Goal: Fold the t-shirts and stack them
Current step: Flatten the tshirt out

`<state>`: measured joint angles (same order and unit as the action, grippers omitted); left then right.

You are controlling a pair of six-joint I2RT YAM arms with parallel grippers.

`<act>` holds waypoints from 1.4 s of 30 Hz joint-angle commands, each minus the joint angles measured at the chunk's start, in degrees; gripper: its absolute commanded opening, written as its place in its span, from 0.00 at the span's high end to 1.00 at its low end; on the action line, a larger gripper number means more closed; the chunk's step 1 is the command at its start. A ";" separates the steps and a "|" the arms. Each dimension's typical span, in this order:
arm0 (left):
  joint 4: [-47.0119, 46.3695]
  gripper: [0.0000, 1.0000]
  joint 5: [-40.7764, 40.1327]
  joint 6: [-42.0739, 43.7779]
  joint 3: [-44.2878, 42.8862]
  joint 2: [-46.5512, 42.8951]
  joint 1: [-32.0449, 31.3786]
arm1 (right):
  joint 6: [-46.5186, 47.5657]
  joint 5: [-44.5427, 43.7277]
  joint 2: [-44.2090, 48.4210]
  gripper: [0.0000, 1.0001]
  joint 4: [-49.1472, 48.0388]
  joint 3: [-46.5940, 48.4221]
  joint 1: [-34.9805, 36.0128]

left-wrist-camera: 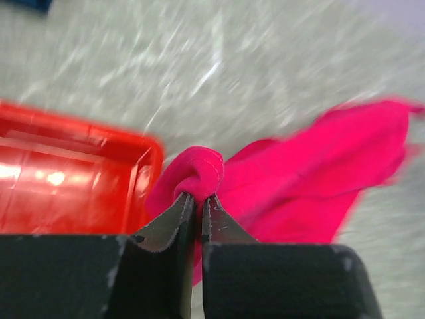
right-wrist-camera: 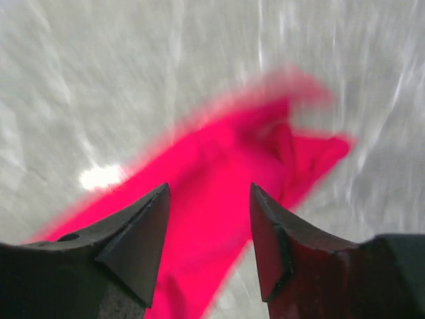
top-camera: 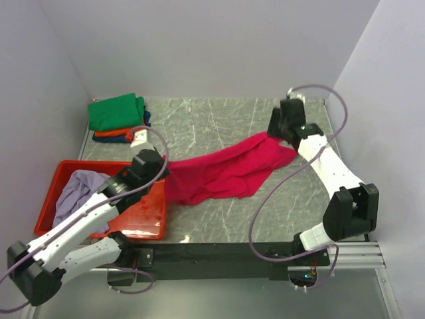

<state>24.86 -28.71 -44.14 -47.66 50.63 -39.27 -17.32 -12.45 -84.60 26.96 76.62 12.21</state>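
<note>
You have the pink shirt (top-camera: pixel 226 171) stretched in a rumpled band across the middle of the table (top-camera: pixel 219 119), neither flat nor folded yet. At the far left corner the stack (top-camera: pixel 119 123) shows the green shirt (top-camera: pixel 116 111) on top, the orange shirt (top-camera: pixel 109 135) under it and a sliver of the blue shirt (top-camera: pixel 147 118) at its side, so I reckon three of the five are done. The lavender shirt (top-camera: pixel 78 193) lies crumpled in the tray (top-camera: pixel 143 216) at the near left. That leaves you two: the pink one in hand and the lavender one. Your left arm reaches high across the tray, and the left gripper (left-wrist-camera: pixel 198 196) is pinched tight on a bunched end of the pink shirt just beside the tray's right rim. Your right arm stretches to the far right, its wrist bent down over the shirt's other end. There the right gripper (right-wrist-camera: pixel 209 189) hangs above the cloth, its jaws well apart with nothing between them.
</note>
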 commanded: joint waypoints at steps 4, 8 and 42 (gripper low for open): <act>-4.03 0.92 3.39 1.51 3.19 3.50 2.70 | -1.49 1.28 3.39 0.36 -0.86 -10.17 -2.71; -6.40 0.92 5.06 2.65 3.62 6.84 3.67 | -2.54 2.95 0.76 0.36 -3.04 -12.63 -5.52; -5.44 0.93 8.14 3.27 3.98 7.20 5.69 | -13.88 14.29 -38.27 0.44 -4.46 21.38 -11.68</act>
<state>19.59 -20.82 -42.02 -43.38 59.53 -33.93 -29.43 2.46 -122.61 23.20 95.22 0.71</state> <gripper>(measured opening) 0.094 0.566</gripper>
